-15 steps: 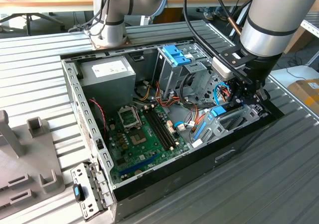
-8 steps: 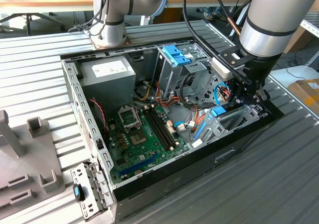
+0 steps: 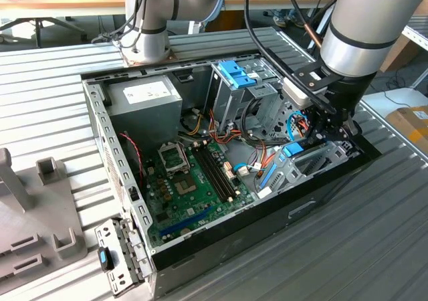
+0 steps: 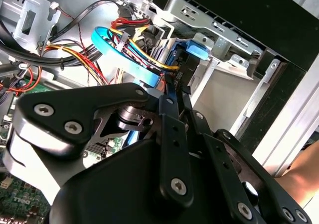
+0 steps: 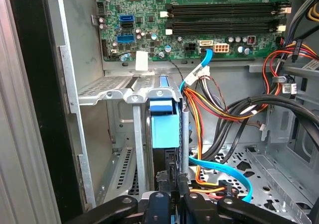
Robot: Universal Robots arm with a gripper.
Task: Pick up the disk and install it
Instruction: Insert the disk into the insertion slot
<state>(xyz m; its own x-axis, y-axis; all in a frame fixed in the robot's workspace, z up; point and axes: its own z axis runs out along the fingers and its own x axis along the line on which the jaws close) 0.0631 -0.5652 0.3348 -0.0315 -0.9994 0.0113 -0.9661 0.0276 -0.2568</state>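
Observation:
The disk [image 3: 294,151] stands on edge in the drive bay at the open computer case's front corner, on the exterior view's right. Its blue end tab shows in both wrist views, and the dark body of the disk [image 5: 164,127] sits between grey metal bay rails. My gripper [image 3: 319,135] reaches down into the case right over it. In the first wrist view my gripper [image 5: 172,186] has its fingers drawn close on the disk's dark edge. The second wrist view shows my gripper [image 4: 177,92] pinching the thin dark disk [image 4: 197,50] just below the blue tab.
A tall grey cage with a blue latch [image 3: 234,79] stands behind the bay. Thin blue cables [image 5: 219,167] and orange-yellow wire bundles [image 5: 224,109] crowd beside the disk. The motherboard [image 3: 194,180] and power supply [image 3: 144,97] fill the case. A loose metal bracket [image 3: 117,257] lies outside it.

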